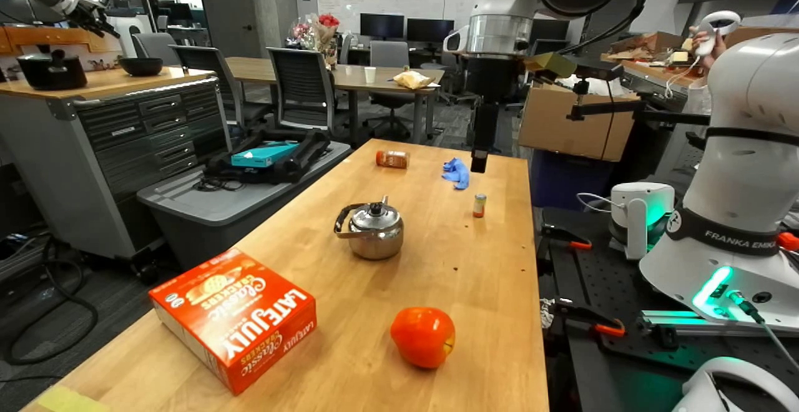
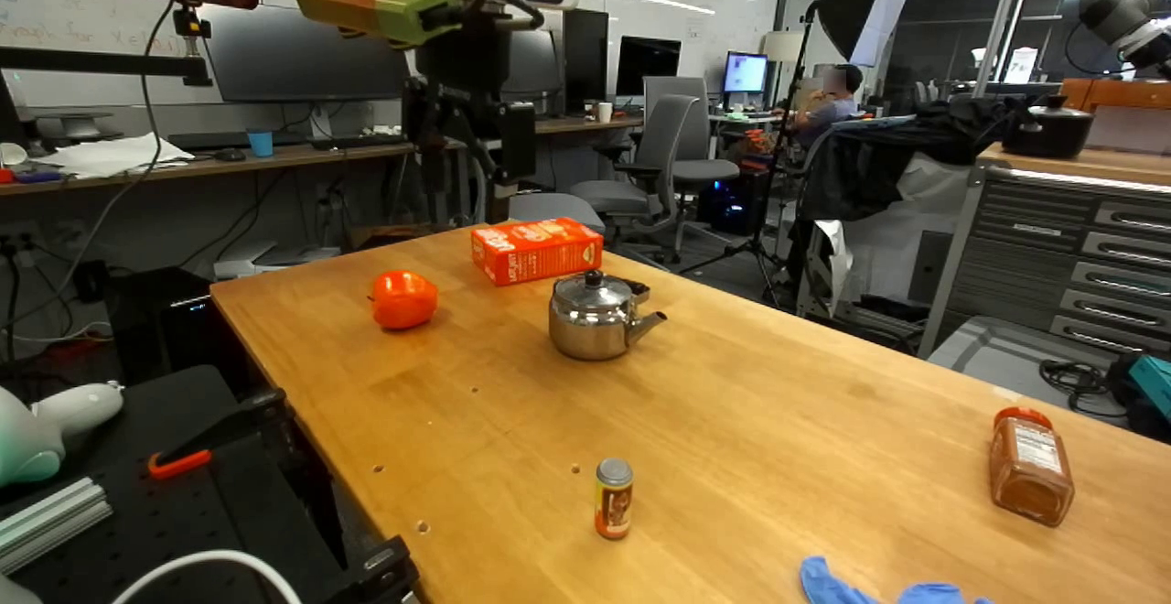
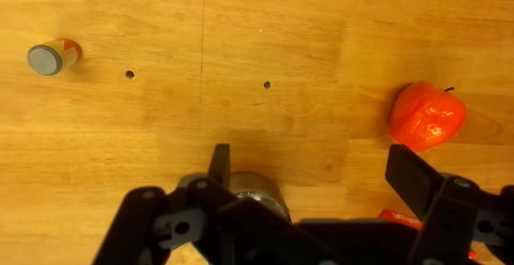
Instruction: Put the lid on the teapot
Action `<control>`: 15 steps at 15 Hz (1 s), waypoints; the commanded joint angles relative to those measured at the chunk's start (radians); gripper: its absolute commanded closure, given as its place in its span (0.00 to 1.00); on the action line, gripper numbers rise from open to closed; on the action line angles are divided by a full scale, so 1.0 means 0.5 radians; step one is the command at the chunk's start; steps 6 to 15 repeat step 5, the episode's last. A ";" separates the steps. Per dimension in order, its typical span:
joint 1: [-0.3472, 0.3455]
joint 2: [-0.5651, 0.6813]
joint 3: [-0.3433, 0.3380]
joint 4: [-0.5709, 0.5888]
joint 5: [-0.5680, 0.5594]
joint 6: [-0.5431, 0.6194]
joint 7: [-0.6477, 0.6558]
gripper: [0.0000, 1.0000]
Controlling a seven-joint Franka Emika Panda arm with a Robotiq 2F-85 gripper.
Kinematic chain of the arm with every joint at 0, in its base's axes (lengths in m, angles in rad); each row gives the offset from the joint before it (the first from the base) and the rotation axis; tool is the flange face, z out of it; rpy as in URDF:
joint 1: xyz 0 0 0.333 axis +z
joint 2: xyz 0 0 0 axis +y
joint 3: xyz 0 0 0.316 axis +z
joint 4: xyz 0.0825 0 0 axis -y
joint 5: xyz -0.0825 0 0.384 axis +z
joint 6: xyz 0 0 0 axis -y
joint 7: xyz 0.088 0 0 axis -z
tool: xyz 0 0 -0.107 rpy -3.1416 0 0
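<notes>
The teapot (image 1: 377, 240) is a shiny steel pot with a dark handle and short spout, upright on the wooden table; it also shows in an exterior view (image 2: 590, 334). The round silvery lid (image 1: 384, 217) with its black knob sits on top of the teapot; the lid shows there too (image 2: 585, 291). In the wrist view the teapot (image 3: 257, 182) is partly hidden behind a finger, and most of the lid is hidden. My gripper (image 3: 309, 152) has its fingers wide apart with nothing between them. In both exterior views the gripper (image 1: 479, 161) (image 2: 499, 178) hangs well above the table, apart from the teapot.
A red tomato-like object (image 1: 424, 337) and an orange cracker box (image 1: 237, 318) lie near the teapot. A small can (image 1: 479, 206), a spice jar (image 1: 392, 160) and a blue glove (image 1: 457, 173) are farther along the table (image 1: 487, 362).
</notes>
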 commanded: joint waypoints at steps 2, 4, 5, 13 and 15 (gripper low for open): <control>-0.007 0.006 0.009 0.001 0.003 -0.004 -0.001 0.00; -0.008 0.019 0.011 0.001 0.003 -0.003 -0.001 0.00; -0.008 0.019 0.011 0.001 0.003 -0.003 -0.001 0.00; -0.008 0.019 0.011 0.001 0.003 -0.003 -0.001 0.00; -0.008 0.019 0.011 0.001 0.003 -0.003 -0.001 0.00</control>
